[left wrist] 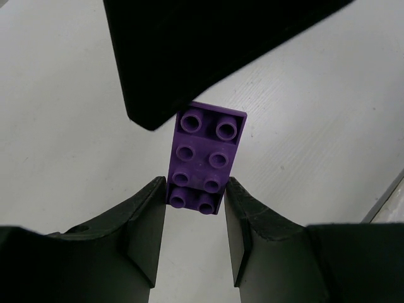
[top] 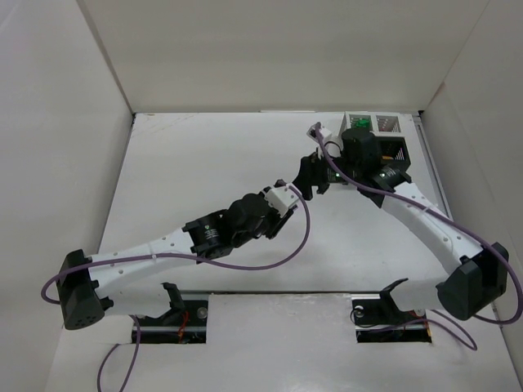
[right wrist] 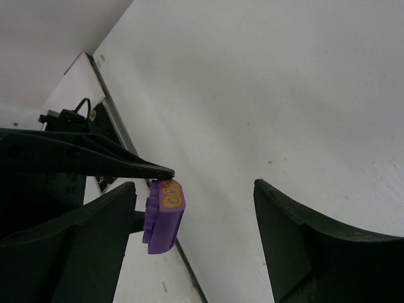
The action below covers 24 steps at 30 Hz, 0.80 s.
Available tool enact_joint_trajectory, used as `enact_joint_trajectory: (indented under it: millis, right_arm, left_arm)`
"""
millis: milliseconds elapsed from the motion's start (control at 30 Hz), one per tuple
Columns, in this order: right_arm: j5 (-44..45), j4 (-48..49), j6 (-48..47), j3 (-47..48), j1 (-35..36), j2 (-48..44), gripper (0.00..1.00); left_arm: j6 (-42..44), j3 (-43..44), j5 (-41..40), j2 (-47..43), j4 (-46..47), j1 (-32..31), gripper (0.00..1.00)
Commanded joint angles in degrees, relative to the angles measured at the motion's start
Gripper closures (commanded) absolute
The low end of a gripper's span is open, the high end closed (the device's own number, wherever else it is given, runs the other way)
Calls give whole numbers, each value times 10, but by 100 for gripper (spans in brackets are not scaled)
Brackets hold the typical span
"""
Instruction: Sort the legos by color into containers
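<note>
Bright, even, diffuse white light, soft faint shadows, mildly soft close-ups

Almost certainly a robotics lab, laid out as a boxed-in test cell rather than a home, shop or kitchen. Shown by a left arm and a right arm, jointed, white and black, bolted side by side at the near edge of a white table. Strung with loose purple cables looping off each. Walled by plain white panels on 3 sides. Pierced by 2 cut-outs in the front board, seemingly with wiring and brackets inside, though too small to be sure. Furnished only with test props: small slatted bins and a purple toy brick.
</note>
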Motion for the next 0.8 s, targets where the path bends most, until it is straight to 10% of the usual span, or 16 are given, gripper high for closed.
enact_joint_trajectory:
  millis: [0, 267, 600, 767]
  right_arm:
    - [24, -21, -8, 29, 26, 12, 20]
    - [45, -62, -20, 32, 48, 12, 27]
    - [50, -45, -9, 27, 59, 12, 74]
    - [46, -25, -3, 32, 41, 22, 83]
  left_arm:
    - [8, 32, -23, -16, 25, -4, 78]
    - [2, 37, -40, -5, 20, -4, 78]
    - [-3, 42, -56, 10, 26, -4, 78]
    - [-3, 42, -67, 10, 37, -4, 30]
